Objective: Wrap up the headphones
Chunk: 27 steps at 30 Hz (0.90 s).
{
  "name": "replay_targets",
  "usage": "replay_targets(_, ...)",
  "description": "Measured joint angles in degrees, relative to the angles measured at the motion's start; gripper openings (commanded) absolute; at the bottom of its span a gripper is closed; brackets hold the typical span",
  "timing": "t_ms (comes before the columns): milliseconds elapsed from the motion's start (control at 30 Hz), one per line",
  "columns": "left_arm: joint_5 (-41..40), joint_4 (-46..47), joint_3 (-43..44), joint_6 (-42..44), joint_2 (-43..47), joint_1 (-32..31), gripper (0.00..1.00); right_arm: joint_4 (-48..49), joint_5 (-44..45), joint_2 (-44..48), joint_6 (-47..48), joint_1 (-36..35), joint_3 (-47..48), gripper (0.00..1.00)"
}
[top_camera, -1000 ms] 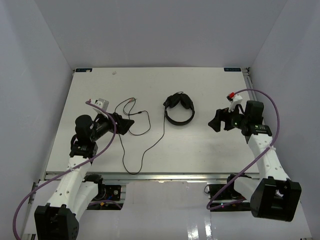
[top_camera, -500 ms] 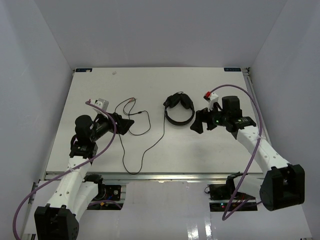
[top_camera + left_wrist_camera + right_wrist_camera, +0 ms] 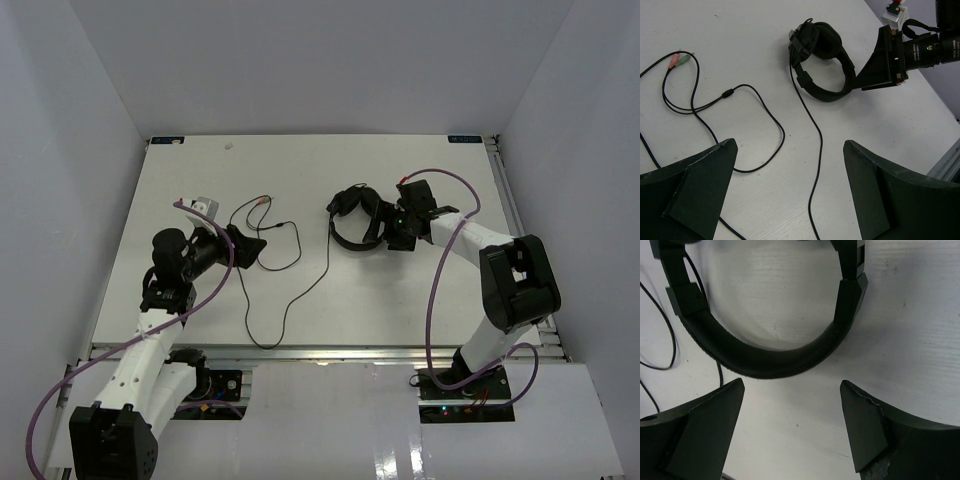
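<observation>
- Top external view, stock count: one pair of black headphones (image 3: 358, 218), two arms, two sets of fingers, all on or over one white worktop (image 3: 420, 310).
- Headphones, parts: one curved headband (image 3: 765, 366). Two padded earcups (image 3: 821, 41) folded close together at the far end. One long thin black cord (image 3: 820, 142).
- Cord, fittings: one small in-line joint (image 3: 728, 92). Two small plugs (image 3: 674, 61) at its free end, one pinkish and one greenish, lying side by side.
- Headphones, location: flat on the worktop right of centre in its far half, with the headband arc bulging toward the near edge.
- Cord, location: it runs from the headphones toward the near edge, then back in loose loops across the left half.
- Right fingers (image 3: 392, 240): released, spread wide and grasping nothing. The headband's arc lies just ahead of the gap between them, not inside it. In the top view the tips sit close against the headband's right side, and contact cannot be judged.
- Left fingers (image 3: 250, 246): released, spread wide and grasping nothing. They hang above the cord loops, and a run of cord crosses the worktop below the gap. The headphones are well apart from them, off to the right.
</observation>
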<state>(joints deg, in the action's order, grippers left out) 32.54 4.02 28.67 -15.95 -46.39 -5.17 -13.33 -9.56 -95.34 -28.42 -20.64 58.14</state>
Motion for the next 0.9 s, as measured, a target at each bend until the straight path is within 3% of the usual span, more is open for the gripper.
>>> replay_targets(267, -0.2, -0.2, 0.0, 0.3, 0.0, 0.0, 0.98, 1.9, 0.6, -2.5, -8.3, -0.5, 0.9, 0.73)
replay_targets(633, -0.2, -0.2, 0.0, 0.5, 0.1, 0.0, 0.98, 4.5, 2.6, -5.9, -11.9, -2.2, 1.0, 0.65)
replay_targets(900, -0.2, -0.2, 0.0, 0.5, 0.1, 0.0, 0.98, 4.8, 4.4, -6.4, -12.0, -2.2, 1.0, 0.44)
